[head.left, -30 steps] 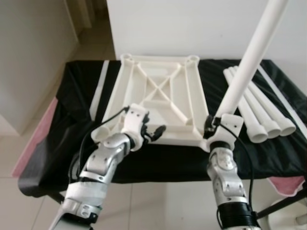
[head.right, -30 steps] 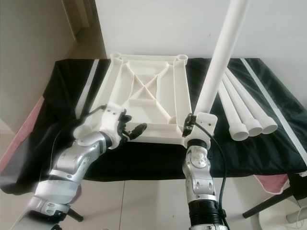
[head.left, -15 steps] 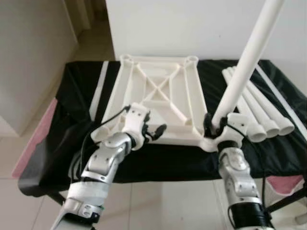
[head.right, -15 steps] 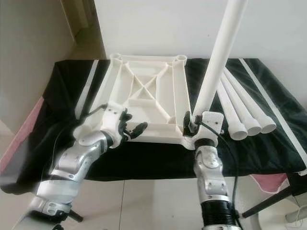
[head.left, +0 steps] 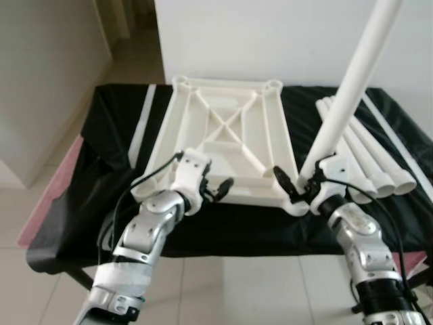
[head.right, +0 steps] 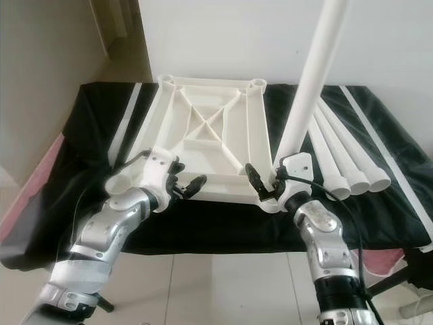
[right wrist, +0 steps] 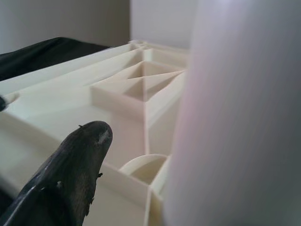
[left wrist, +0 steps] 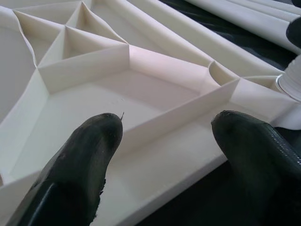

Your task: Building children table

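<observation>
**Leg stood at the near right corner socket of the upturned top**

Head views: The children's table top (head.left: 226,145), a cream plastic panel with moulded cross ribs and round sockets at its corners, is laid underside up on a desk (head.left: 101,156) draped in black cloth, presumably so that the sockets are exposed for the legs. A long white tubular leg (head.left: 348,88) stands nearly upright at the near right corner, its foot apparently in that socket, with the right pincer open around it. One black finger is seen spread away from the tube; whether the other presses on it cannot be told. Three more legs (head.left: 369,159), smooth with flared ends, are lined up on the cloth just beside the panel. The left pincer (head.left: 215,187) is kept at the near edge, probably to steady the panel.

Left wrist view: The two rubbery fingers (left wrist: 80,155) are seen apart, set over the thin-walled near rim with nothing gripped between them.

Right wrist view: The tube is seen close and blurred beside one dark finger (right wrist: 75,169); a small curved pocket (right wrist: 141,165) lies at the end of a rib.
</observation>
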Robot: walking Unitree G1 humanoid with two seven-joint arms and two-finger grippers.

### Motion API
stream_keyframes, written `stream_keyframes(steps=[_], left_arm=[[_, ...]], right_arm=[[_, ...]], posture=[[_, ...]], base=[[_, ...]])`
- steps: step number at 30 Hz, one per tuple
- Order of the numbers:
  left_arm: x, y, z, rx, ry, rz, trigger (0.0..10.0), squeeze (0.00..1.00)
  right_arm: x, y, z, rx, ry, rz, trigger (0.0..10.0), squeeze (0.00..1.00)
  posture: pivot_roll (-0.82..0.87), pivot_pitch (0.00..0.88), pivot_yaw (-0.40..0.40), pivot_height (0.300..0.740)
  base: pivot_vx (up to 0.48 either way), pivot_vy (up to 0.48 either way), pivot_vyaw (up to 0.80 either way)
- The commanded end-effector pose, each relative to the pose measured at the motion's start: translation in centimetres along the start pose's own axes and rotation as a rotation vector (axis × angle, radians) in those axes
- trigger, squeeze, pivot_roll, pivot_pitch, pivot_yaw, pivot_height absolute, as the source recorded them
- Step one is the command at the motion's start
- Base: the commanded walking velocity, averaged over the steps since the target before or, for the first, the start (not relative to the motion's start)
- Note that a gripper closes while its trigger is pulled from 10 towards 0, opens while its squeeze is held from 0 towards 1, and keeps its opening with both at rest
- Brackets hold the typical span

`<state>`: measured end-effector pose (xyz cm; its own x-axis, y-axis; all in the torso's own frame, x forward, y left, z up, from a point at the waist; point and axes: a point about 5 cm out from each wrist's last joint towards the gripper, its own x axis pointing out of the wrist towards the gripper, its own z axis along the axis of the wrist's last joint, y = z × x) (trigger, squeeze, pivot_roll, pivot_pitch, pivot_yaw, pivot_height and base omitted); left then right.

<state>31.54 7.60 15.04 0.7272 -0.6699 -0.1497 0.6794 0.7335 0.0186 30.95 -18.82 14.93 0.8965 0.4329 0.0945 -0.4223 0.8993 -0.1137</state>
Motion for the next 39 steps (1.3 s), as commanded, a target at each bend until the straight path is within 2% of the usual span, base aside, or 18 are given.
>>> stream_keyframes(steps=[1, 3, 6, 10, 11, 12, 16, 19, 25, 26, 27, 28, 32, 35, 36, 39], left_arm=[[-0.2, -0.1, -0.2, 0.019, 0.008, 0.029, 10.0, 0.00], [-0.4, -0.3, -0.2, 0.039, 0.003, 0.002, 10.0, 0.00], [-1.3, -1.1, -0.3, 0.087, -0.003, -0.094, 10.0, 0.00], [-1.5, -1.2, -0.3, 0.094, -0.004, -0.113, 10.0, 0.00], [-1.9, -1.6, -0.2, 0.113, -0.015, -0.153, 10.0, 0.00], [-2.3, -2.2, -0.1, 0.139, -0.025, -0.210, 10.0, 0.00], [-2.4, -2.4, 0.0, 0.144, -0.025, -0.223, 10.0, 0.00], [-2.3, -2.6, 0.3, 0.144, -0.039, -0.228, 10.0, 0.00], [-2.1, -2.9, 0.4, 0.139, -0.041, -0.232, 10.0, 0.00], [-2.0, -2.9, 0.4, 0.138, -0.041, -0.233, 10.0, 0.00], [-2.0, -3.0, 0.4, 0.138, -0.041, -0.237, 10.0, 0.00], [-2.0, -3.2, 0.4, 0.135, -0.041, -0.242, 10.0, 0.00], [-1.8, -3.3, 0.4, 0.130, -0.041, -0.245, 10.0, 0.00], [-1.7, -3.5, 0.4, 0.127, -0.042, -0.249, 10.0, 0.00], [-1.7, -3.6, 0.4, 0.124, -0.047, -0.264, 10.0, 0.00], [-1.8, -3.8, 0.4, 0.124, -0.050, -0.276, 10.0, 0.00]], right_arm=[[0.0, -0.2, -0.3, 0.006, 0.018, 0.032, 10.0, 0.00], [0.1, -0.5, -0.4, 0.002, 0.027, 0.066, 10.0, 0.00], [0.2, -0.8, -0.8, -0.017, 0.057, 0.110, 10.0, 0.00], [0.2, -1.0, -1.0, -0.021, 0.064, 0.123, 10.0, 0.00], [0.2, -1.1, -1.2, -0.023, 0.071, 0.128, 0.2, 0.00], [0.2, -1.2, -1.5, -0.017, 0.080, 0.137, 0.0, 0.00], [0.2, -1.3, -1.6, -0.010, 0.083, 0.141, 0.0, 0.00], [0.1, -1.3, -1.7, -0.048, 0.083, 0.141, 0.0, 0.00], [0.0, -1.2, -2.2, -0.030, 0.093, 0.131, 0.0, 0.00], [-0.1, -1.1, -2.3, -0.028, 0.101, 0.117, 0.9, 0.00], [-0.1, -1.1, -2.5, -0.024, 0.105, 0.102, 8.0, 0.00], [-0.2, -1.0, -2.6, -0.017, 0.110, 0.083, 10.0, 0.00], [-0.2, -0.7, -2.5, -0.037, 0.093, 0.040, 10.0, 0.00], [-0.2, -0.7, -2.3, 0.018, 0.076, -0.020, 10.0, 0.00], [-0.1, -0.5, -2.1, 0.026, 0.075, -0.098, 10.0, 0.00], [-0.1, -0.2, -2.2, -0.007, 0.092, -0.146, 10.0, 0.00]], posture=[[0.00, 0.000, -0.045, 0.740], [0.00, 0.000, -0.045, 0.740], [0.02, 0.000, -0.051, 0.740], [0.02, 0.000, -0.052, 0.740], [0.02, 0.000, -0.055, 0.740], [0.02, 0.000, -0.056, 0.740], [0.02, 0.000, -0.056, 0.740], [0.02, 0.000, -0.054, 0.740], [0.01, 0.000, -0.043, 0.740], [0.01, 0.000, -0.041, 0.740], [0.01, 0.000, -0.040, 0.740], [0.00, 0.000, -0.038, 0.740], [-0.01, 0.000, -0.039, 0.740], [-0.01, 0.000, -0.039, 0.740], [-0.02, 0.000, -0.034, 0.740], [-0.03, 0.000, -0.030, 0.740]], base=[[0.000, 0.000, 0.00], [0.000, 0.000, 0.00], [0.000, 0.000, 0.00], [0.000, 0.000, 0.00], [0.000, 0.000, 0.00], [0.000, 0.000, 0.00], [0.000, 0.000, 0.00], [0.000, 0.000, 0.00], [0.000, 0.000, 0.00], [0.000, 0.000, 0.00], [0.000, 0.000, 0.00], [0.000, 0.000, 0.00], [0.000, 0.000, 0.00], [0.000, 0.000, 0.00], [0.000, 0.000, 0.00], [0.000, 0.000, 0.00]])
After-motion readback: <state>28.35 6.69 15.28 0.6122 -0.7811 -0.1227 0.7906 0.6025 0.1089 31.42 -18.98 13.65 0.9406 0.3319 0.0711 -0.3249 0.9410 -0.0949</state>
